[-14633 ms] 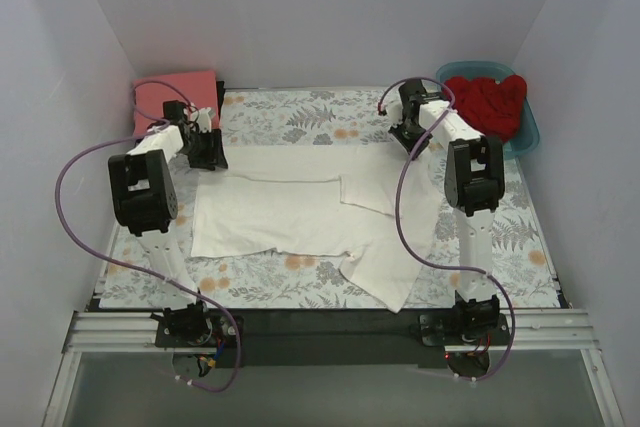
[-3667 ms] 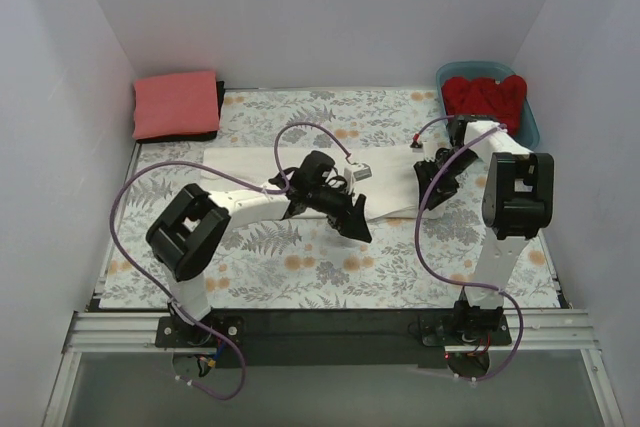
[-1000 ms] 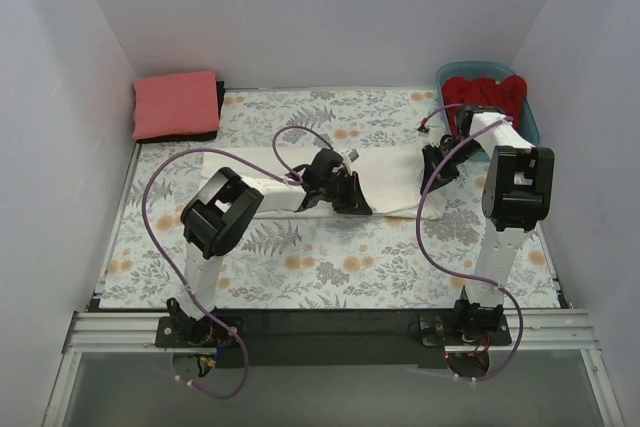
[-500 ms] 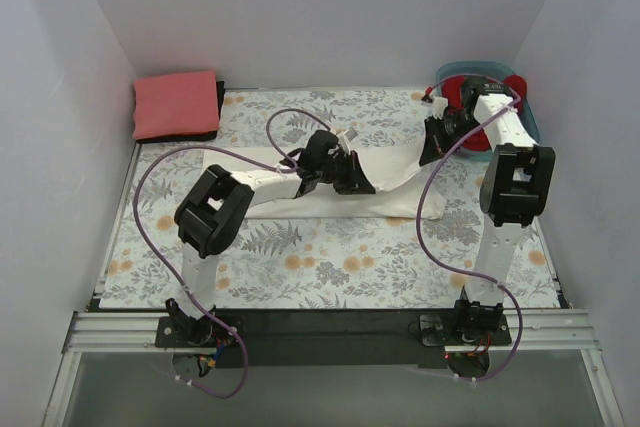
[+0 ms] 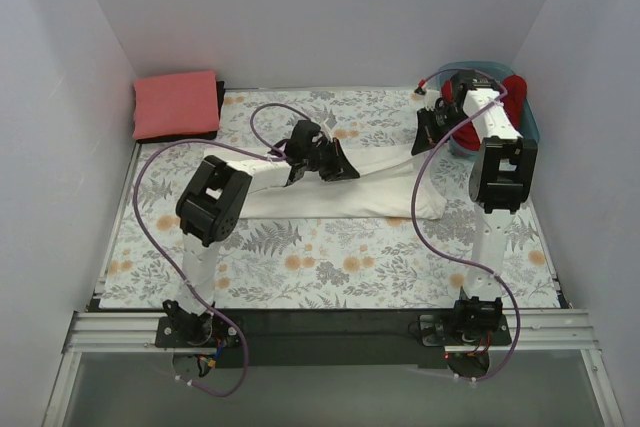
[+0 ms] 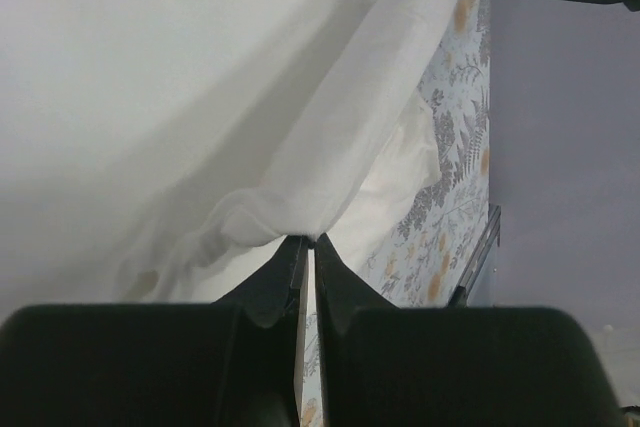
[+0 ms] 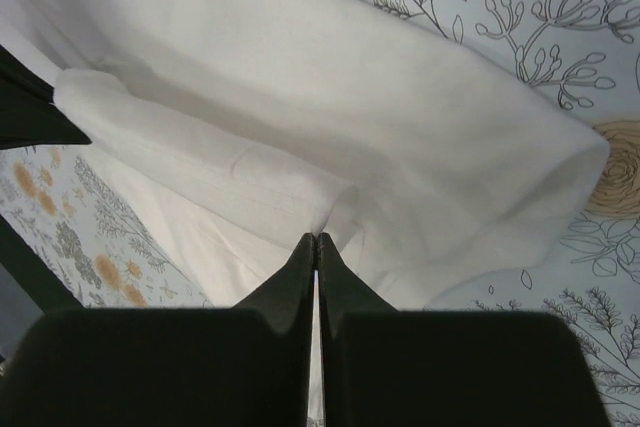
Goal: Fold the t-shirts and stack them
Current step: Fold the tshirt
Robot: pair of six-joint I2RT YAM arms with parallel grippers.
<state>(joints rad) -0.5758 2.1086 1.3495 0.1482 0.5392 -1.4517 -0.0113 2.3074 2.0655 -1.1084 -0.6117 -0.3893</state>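
Observation:
The white t-shirt [image 5: 330, 197] lies as a long folded band across the middle of the floral cloth. My left gripper [image 5: 342, 169] is shut on a bunched fold of it [image 6: 300, 202] and holds that edge raised. My right gripper [image 5: 424, 137] is shut on the shirt's right edge [image 7: 250, 177], lifted toward the back. The coral-pink t-shirt [image 5: 177, 104] lies folded at the back left corner. The bright red t-shirt [image 5: 510, 97] sits crumpled in the teal tub [image 5: 528, 127], partly hidden by my right arm.
The floral grey-and-orange table cloth [image 5: 330, 257] covers the table. White walls close in the back and both sides. A black rail runs along the table's near edge [image 5: 330, 322].
Both grippers have carried the shirt's near edge up and toward the back. The white shirt is a narrower band than before.

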